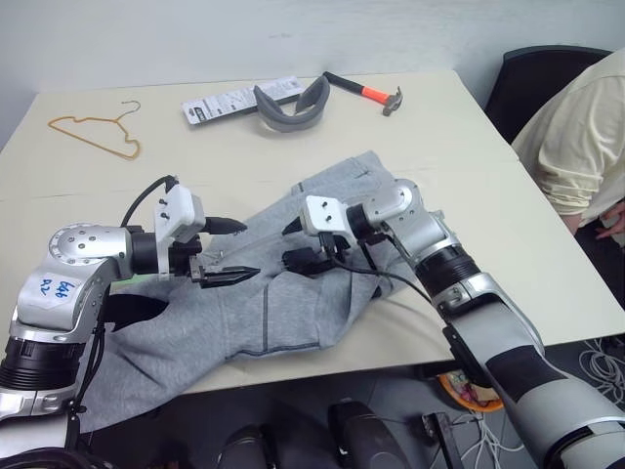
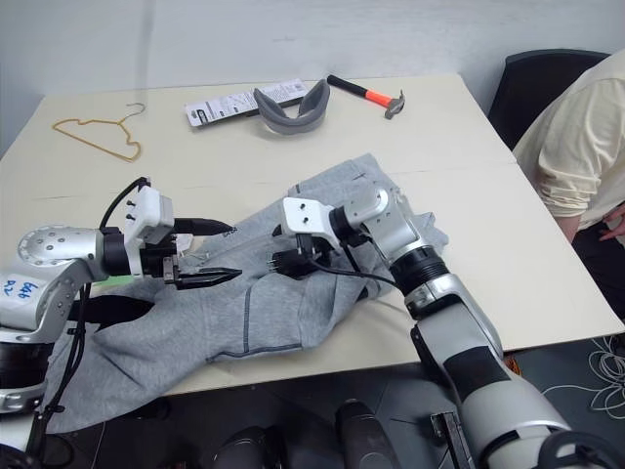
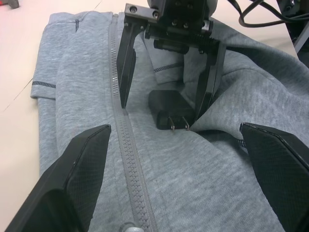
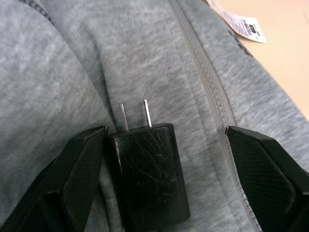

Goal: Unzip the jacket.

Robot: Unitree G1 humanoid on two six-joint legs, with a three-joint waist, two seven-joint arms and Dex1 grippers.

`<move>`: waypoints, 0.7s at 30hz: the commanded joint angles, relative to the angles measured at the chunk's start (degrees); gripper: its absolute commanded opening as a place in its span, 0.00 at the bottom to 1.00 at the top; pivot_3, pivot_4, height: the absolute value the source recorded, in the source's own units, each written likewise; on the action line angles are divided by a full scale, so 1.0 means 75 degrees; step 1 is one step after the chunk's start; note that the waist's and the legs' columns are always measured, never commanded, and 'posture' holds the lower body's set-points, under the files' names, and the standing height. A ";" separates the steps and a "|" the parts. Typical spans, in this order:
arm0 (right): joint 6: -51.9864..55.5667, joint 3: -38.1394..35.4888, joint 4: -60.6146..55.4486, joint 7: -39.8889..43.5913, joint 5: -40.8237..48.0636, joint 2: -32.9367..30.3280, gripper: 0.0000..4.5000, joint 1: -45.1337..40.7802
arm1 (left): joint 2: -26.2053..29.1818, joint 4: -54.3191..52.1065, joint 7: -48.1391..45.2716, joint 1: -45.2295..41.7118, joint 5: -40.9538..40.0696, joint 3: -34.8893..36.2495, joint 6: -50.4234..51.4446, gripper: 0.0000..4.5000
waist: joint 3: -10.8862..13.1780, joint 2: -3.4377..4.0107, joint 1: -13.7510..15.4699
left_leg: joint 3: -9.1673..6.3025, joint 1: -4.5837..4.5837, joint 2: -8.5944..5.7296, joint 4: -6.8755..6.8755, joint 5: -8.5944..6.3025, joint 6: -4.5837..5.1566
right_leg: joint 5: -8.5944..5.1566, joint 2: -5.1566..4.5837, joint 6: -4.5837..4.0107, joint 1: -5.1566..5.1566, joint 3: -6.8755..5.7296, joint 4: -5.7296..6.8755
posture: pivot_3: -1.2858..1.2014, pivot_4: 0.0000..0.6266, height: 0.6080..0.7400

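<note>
The light grey jacket (image 1: 293, 293) lies crumpled on the table, its near part hanging over the front edge. Its zipper (image 3: 126, 145) is closed and runs between both grippers. A white hang tag (image 4: 241, 24) lies beside it. My left gripper (image 1: 249, 248) hovers just above the jacket's left half, open, pointing right. My right gripper (image 1: 288, 244) faces it from the right, open, its fingertips (image 3: 123, 96) down at the fabric beside the zipper. A black plug block (image 4: 145, 174) with two prongs lies between the right fingers, ungripped.
Along the table's far side lie a wire hanger (image 1: 98, 132), a printed card (image 1: 229, 103), a grey curved band (image 1: 290, 106) and an orange-handled hammer (image 1: 366, 93). A person in a cream top (image 1: 581, 137) sits at the right by a black chair (image 1: 537, 73).
</note>
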 commanded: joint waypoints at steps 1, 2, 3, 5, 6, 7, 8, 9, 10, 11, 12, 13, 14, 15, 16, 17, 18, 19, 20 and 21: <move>-0.0442 0.0141 0.0144 0.0001 -0.0182 -0.0082 0.88 -0.0025 | 0.0107 -0.0181 0.0012 -0.0060 -0.0018 0.0209 -0.0080 1.00 | 0.0000 0.0000 0.0001 | 0.0000 0.0000 0.0000 0.0000 0.0000 0.0000 | 0.0000 0.0000 0.0000 0.0000 0.0000 0.0000 | 0.52 0.24 1.00; -0.0535 0.0170 0.0190 0.0059 -0.0209 -0.0115 0.83 -0.0003 | 0.0109 -0.0173 0.0012 -0.0064 -0.0016 0.0211 -0.0082 1.00 | 0.0000 0.0000 0.0000 | 0.0000 0.0000 0.0000 0.0000 0.0000 0.0000 | 0.0000 0.0000 0.0000 0.0000 0.0000 0.0000 | 0.52 0.24 1.00; -0.0570 0.0170 0.0218 0.0113 -0.0195 -0.0131 0.79 0.0010 | 0.0113 -0.0169 0.0012 -0.0066 -0.0014 0.0214 -0.0083 1.00 | 0.0000 0.0000 0.0001 | 0.0000 0.0000 0.0000 0.0001 0.0000 0.0000 | 0.0000 0.0000 0.0000 0.0000 0.0000 0.0000 | 0.52 0.24 1.00; -0.0585 0.0137 0.0246 0.0180 -0.0127 -0.0135 0.64 0.0016 | 0.0114 -0.0170 0.0007 -0.0062 -0.0019 0.0216 -0.0081 1.00 | 0.0000 0.0000 0.0008 | 0.0000 0.0000 -0.0001 0.0001 0.0000 0.0000 | 0.0000 -0.0001 0.0000 0.0001 -0.0001 0.0000 | 0.52 0.24 1.00; -0.0560 0.0108 0.0242 0.0187 -0.0096 -0.0124 0.56 0.0014 | 0.0111 -0.0182 0.0006 -0.0052 -0.0023 0.0213 -0.0078 1.00 | 0.0000 0.0000 0.0007 | 0.0000 0.0000 -0.0001 0.0002 0.0000 0.0000 | 0.0000 -0.0001 0.0000 0.0001 0.0000 0.0000 | 0.52 0.24 1.00; -0.0546 0.0077 0.0229 0.0184 -0.0065 -0.0108 0.48 0.0014 | 0.0105 -0.0195 0.0007 -0.0042 -0.0024 0.0206 -0.0077 1.00 | 0.0000 0.0000 0.0006 | 0.0000 0.0000 -0.0001 0.0002 0.0000 0.0000 | 0.0000 -0.0001 0.0000 0.0001 0.0000 0.0000 | 0.52 0.24 1.00; -0.0538 0.0053 0.0220 0.0174 -0.0044 -0.0094 0.41 0.0012 | 0.0099 -0.0202 0.0007 -0.0034 -0.0024 0.0199 -0.0078 1.00 | 0.0000 0.0000 0.0005 | 0.0000 0.0000 -0.0001 0.0002 0.0000 0.0000 | 0.0000 -0.0001 0.0000 0.0001 0.0000 0.0001 | 0.52 0.24 1.00; -0.0483 0.0022 0.0151 0.0210 0.0008 -0.0094 0.40 0.0018 | 0.0080 -0.0216 0.0002 -0.0040 -0.0031 0.0174 -0.0073 1.00 | 0.0000 0.0000 0.0006 | 0.0000 0.0000 0.0000 0.0002 0.0000 0.0000 | 0.0000 -0.0001 0.0000 0.0001 0.0000 0.0002 | 0.52 0.24 1.00; -0.0444 0.0003 0.0102 0.0238 0.0044 -0.0097 0.40 0.0022 | 0.0066 -0.0224 -0.0002 -0.0047 -0.0037 0.0156 -0.0069 1.00 | 0.0000 0.0000 0.0005 | 0.0000 0.0000 0.0000 0.0001 0.0000 0.0000 | 0.0000 -0.0001 0.0000 0.0001 0.0000 0.0001 | 0.52 0.24 1.00; -0.0357 -0.0041 -0.0029 0.0285 0.0122 -0.0118 0.40 0.0036 | 0.0043 -0.0241 -0.0018 -0.0062 -0.0046 0.0118 -0.0066 1.00 | 0.0000 0.0000 0.0005 | 0.0000 0.0000 0.0000 0.0001 0.0000 0.0000 | 0.0000 -0.0001 0.0000 0.0001 -0.0001 0.0002 | 0.52 0.24 1.00; -0.0292 -0.0068 -0.0127 0.0315 0.0181 -0.0136 0.40 0.0047 | 0.0029 -0.0255 -0.0029 -0.0071 -0.0053 0.0093 -0.0064 1.00 | 0.0000 0.0000 0.0006 | 0.0000 0.0000 0.0000 0.0001 0.0000 0.0000 | 0.0000 -0.0001 0.0000 0.0001 0.0000 0.0001 | 0.52 0.24 1.00; -0.0242 -0.0093 -0.0219 0.0320 0.0225 -0.0155 0.40 0.0060 | 0.0018 -0.0269 -0.0043 -0.0077 -0.0062 0.0075 -0.0060 1.00 | 0.0000 0.0000 0.0007 | 0.0000 0.0000 0.0000 0.0001 0.0000 0.0000 | 0.0000 -0.0001 0.0000 0.0001 0.0000 0.0001 | 0.52 0.24 1.00; -0.0192 -0.0110 -0.0323 0.0309 0.0258 -0.0183 0.40 0.0081 | 0.0008 -0.0295 -0.0055 -0.0074 -0.0073 0.0057 -0.0055 1.00 | 0.0000 0.0000 0.0007 | -0.0001 0.0000 0.0000 0.0001 0.0000 0.0000 | 0.0000 -0.0001 0.0000 0.0001 0.0000 0.0001 | 0.52 0.24 1.00; 0.0133 -0.0276 -0.0736 0.0199 0.0411 -0.0270 0.40 0.0137 | -0.0017 -0.0351 -0.0077 -0.0079 -0.0110 0.0024 -0.0027 1.00 | 0.0000 0.0000 0.0008 | -0.0001 0.0000 0.0000 0.0001 0.0000 0.0000 | 0.0000 -0.0001 0.0000 0.0001 0.0000 0.0001 | 0.52 0.24 1.00; 0.0589 -0.0489 -0.1319 0.0169 0.0655 -0.0421 0.40 0.0231 | -0.0046 -0.0418 -0.0102 -0.0081 -0.0141 -0.0022 -0.0009 1.00 | 0.0000 0.0000 0.0012 | -0.0001 0.0000 0.0001 0.0001 0.0000 0.0000 | 0.0000 -0.0001 0.0000 0.0000 0.0000 0.0001 | 0.52 0.24 1.00; 0.0944 -0.0638 -0.1774 0.0153 0.0829 -0.0534 0.40 0.0316 | -0.0066 -0.0475 -0.0114 -0.0076 -0.0164 -0.0052 0.0008 1.00 | 0.0000 0.0000 0.0029 | -0.0001 0.0000 0.0001 0.0000 0.0000 0.0000 | 0.0000 -0.0001 0.0000 0.0001 0.0001 0.0003 | 0.52 0.24 1.00; 0.1502 -0.0930 -0.2461 0.0087 0.1102 -0.0750 0.40 0.0452 | -0.0098 -0.0541 -0.0136 -0.0064 -0.0181 -0.0094 0.0021 1.00 | 0.0000 0.0000 0.0052 | -0.0003 -0.0003 0.0000 0.0000 0.0000 0.0000 | 0.0000 -0.0003 0.0000 0.0000 0.0000 0.0007 | 0.52 0.24 1.00; 0.2228 -0.1324 -0.3263 -0.0036 0.1430 -0.1066 0.40 0.0621 | -0.0143 -0.0622 -0.0162 -0.0044 -0.0203 -0.0149 0.0037 1.00 | 0.0000 0.0000 0.0073 | -0.0010 -0.0011 0.0000 0.0001 0.0000 0.0000 | 0.0000 -0.0005 0.0000 0.0000 0.0001 0.0008 | 0.52 0.24 1.00; 0.2771 -0.1589 -0.3853 -0.0151 0.1656 -0.1291 0.40 0.0752 | -0.0174 -0.0686 -0.0178 -0.0024 -0.0218 -0.0180 0.0056 1.00 | 0.0000 0.0000 0.0118 | -0.0015 -0.0015 0.0000 0.0007 -0.0001 0.0001 | 0.0000 -0.0008 0.0000 0.0000 0.0002 0.0007 | 0.52 0.24 1.00; 0.3499 -0.2003 -0.4577 -0.0332 0.1959 -0.1626 0.40 0.0935 | -0.0220 -0.0766 -0.0201 -0.0005 -0.0229 -0.0238 0.0068 1.00 | 0.0000 0.0000 0.0194 | -0.0021 -0.0019 -0.0001 0.0007 -0.0001 0.0001 | 0.0000 -0.0011 0.0000 0.0000 0.0002 0.0006 | 0.52 0.24 1.00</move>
